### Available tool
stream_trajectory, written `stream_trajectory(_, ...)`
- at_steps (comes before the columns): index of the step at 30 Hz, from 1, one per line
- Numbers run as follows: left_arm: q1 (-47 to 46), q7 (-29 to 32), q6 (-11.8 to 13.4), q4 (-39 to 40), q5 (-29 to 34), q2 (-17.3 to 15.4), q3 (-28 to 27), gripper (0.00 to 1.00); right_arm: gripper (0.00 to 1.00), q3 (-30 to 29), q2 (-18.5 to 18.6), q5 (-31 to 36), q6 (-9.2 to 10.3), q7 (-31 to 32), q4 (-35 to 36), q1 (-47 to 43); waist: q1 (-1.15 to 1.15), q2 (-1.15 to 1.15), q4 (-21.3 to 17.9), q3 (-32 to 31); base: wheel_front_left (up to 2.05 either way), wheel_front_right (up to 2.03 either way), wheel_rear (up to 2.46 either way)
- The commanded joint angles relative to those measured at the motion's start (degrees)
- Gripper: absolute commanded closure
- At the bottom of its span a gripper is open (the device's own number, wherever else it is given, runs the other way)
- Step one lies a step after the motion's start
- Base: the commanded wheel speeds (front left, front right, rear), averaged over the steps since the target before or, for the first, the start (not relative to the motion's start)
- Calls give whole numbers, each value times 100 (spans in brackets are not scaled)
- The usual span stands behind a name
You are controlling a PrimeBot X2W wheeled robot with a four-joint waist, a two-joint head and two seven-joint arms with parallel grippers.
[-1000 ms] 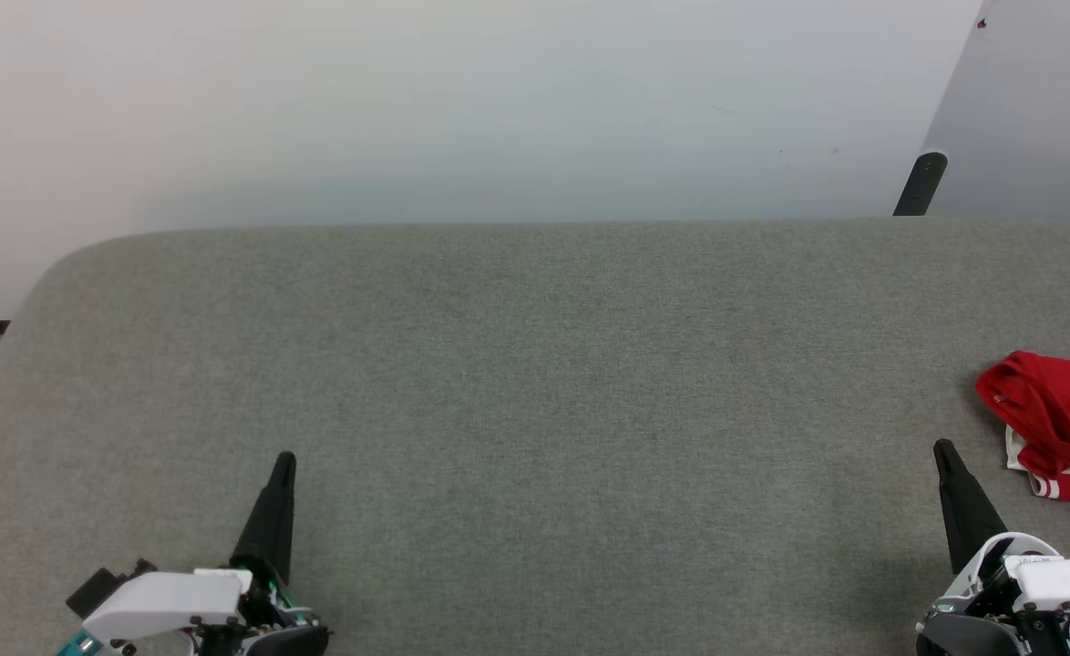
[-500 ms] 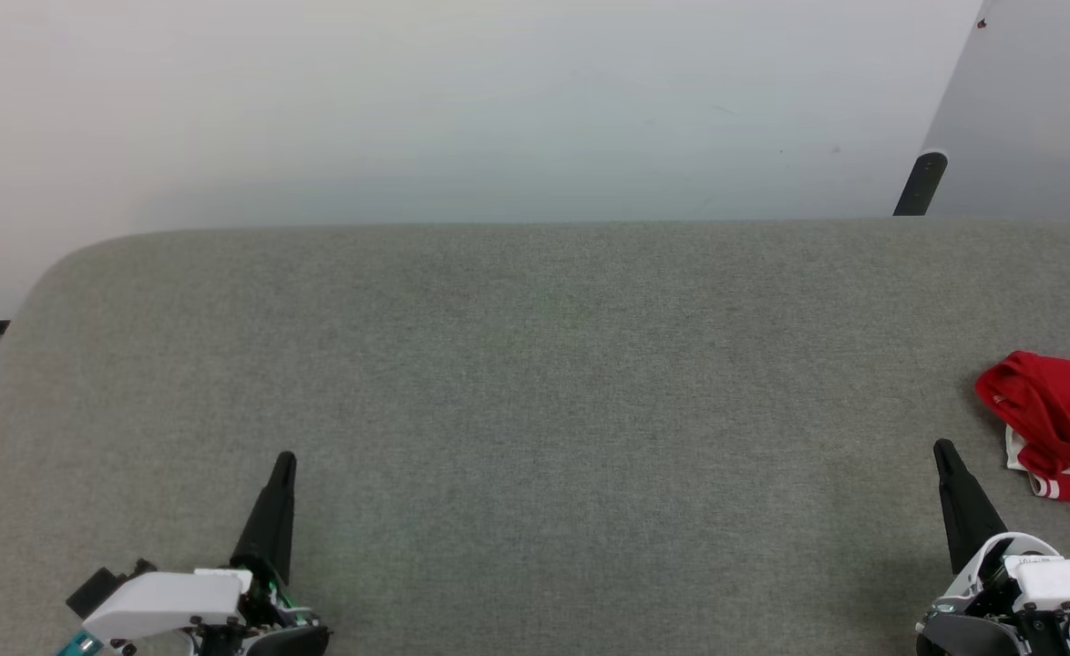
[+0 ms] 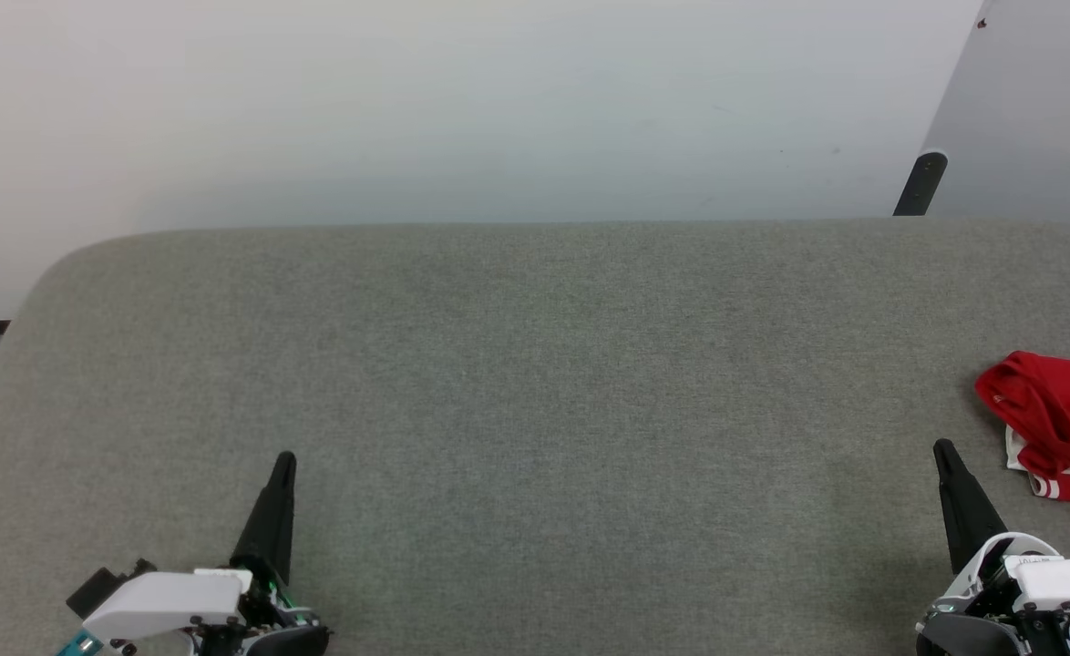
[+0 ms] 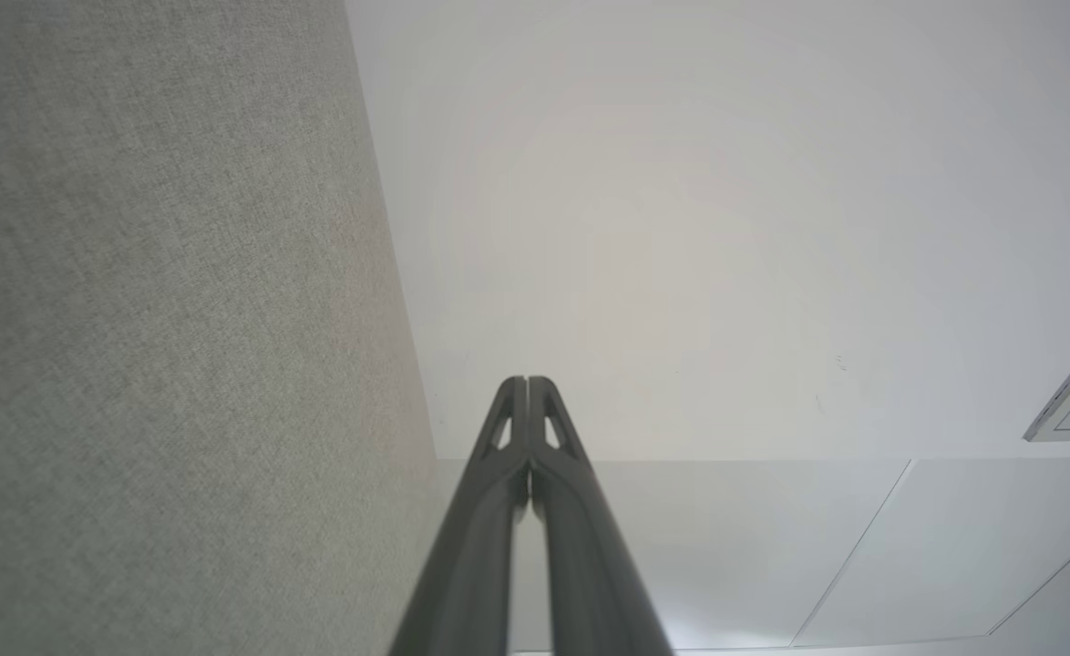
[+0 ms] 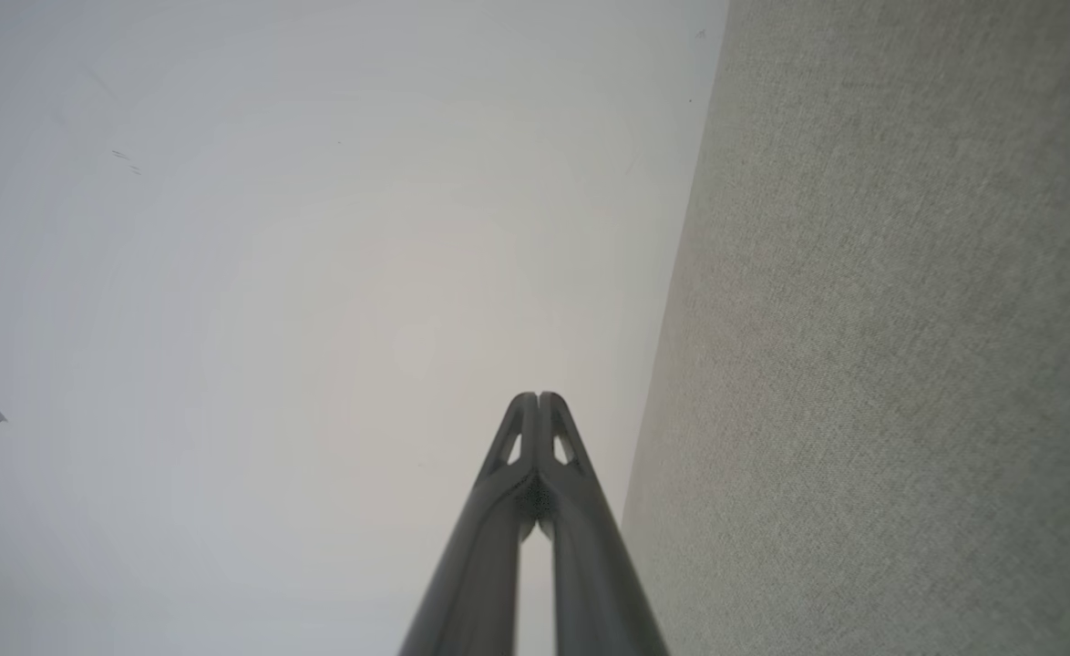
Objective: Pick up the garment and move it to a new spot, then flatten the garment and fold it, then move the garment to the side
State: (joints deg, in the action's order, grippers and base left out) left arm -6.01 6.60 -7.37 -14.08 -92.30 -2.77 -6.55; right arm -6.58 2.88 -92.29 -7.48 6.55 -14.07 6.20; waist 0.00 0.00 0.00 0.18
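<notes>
Left gripper (image 3: 284, 458): two long matte-black fingers (image 4: 485, 547), tapered to rounded tips, a triangular cut-out near each tip. Glossy white angular shell (image 3: 166, 603) at the base; under the shell, dark screws (image 3: 195, 622); off the shell's outer end, a black block (image 3: 97, 588) and a teal stub (image 3: 75, 645). Right gripper (image 3: 941, 448): same black taper, with a dark grey rounded housing (image 3: 968, 635) under its white shell (image 3: 1064, 576).

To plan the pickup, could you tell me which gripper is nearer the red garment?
The right gripper, its shut fingers just beside the crumpled garment at the head view's right edge; the left gripper sits far across the grey surface.
</notes>
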Motion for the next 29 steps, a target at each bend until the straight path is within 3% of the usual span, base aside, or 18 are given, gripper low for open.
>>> stream_trajectory(1, -59, 9, -26, -3, -20, -2, -10, 100, 100, 3, -14, -24, -2, 5, 1, 14, 0, 0, 0, 0, 0, 0, 0)
stream_trajectory(29, -59, 8, -26, -3, -21, -2, -8, 100, 100, 4, -13, -24, -2, 4, 1, 14, 0, 0, 0, 0, 0, 0, 0)
